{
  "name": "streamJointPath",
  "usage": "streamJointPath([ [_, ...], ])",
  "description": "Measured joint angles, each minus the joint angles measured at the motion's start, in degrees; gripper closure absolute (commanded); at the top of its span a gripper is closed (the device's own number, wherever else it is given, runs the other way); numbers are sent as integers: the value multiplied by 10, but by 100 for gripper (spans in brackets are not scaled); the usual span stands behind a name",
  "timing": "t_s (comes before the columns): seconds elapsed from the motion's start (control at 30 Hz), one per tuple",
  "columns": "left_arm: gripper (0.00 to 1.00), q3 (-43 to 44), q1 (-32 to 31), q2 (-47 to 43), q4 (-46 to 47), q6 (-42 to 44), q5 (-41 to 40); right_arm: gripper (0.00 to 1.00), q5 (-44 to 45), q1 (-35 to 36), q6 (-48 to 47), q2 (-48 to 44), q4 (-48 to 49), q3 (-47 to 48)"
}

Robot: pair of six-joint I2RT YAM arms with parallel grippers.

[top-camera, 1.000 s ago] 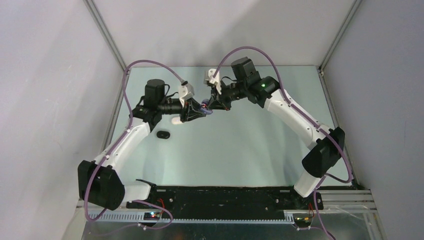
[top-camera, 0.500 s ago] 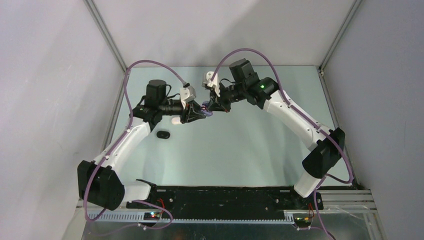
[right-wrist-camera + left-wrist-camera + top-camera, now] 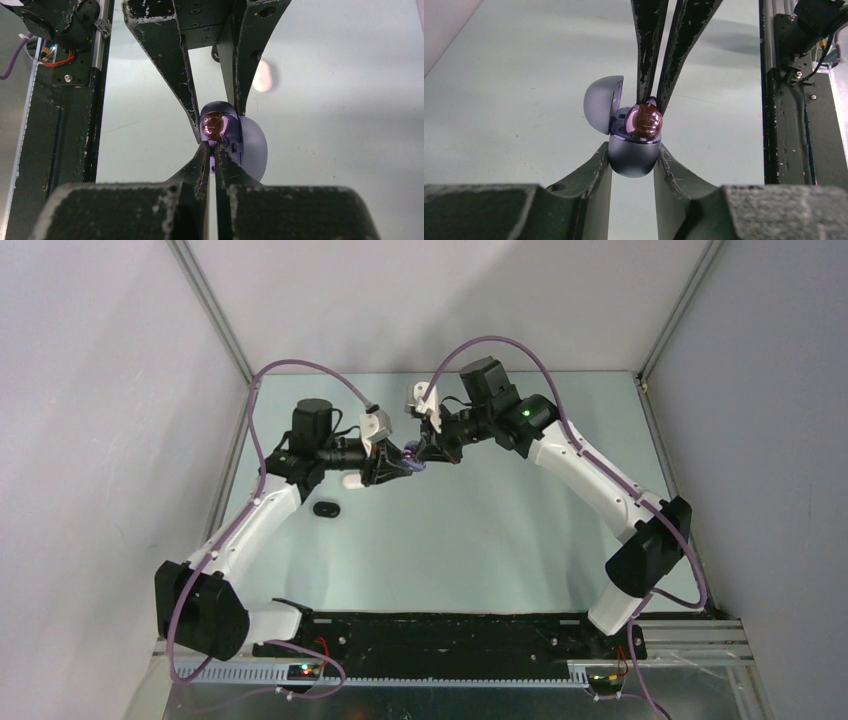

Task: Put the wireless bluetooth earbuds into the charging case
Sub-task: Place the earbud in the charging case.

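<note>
Pinching the purple earbud (image 3: 644,121) in our right fingers (image 3: 649,50) at the open charging case (image 3: 631,159) clamped by our left fingers (image 3: 594,172), we risk a crooked push popping it free.

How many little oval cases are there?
3: lavender case, open, in the left gripper; white case and black case on the table nearby. More may be hidden.
</note>
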Motion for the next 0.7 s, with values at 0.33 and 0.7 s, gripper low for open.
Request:
streamJointPath([
  [0.33,100,0,-1,0,24,-21,0,100,3,-5,0,-10,1,-1],
  [0.7,100,0,-1,0,25,-21,0,100,7,-4,-5,-12,0,-2],
])
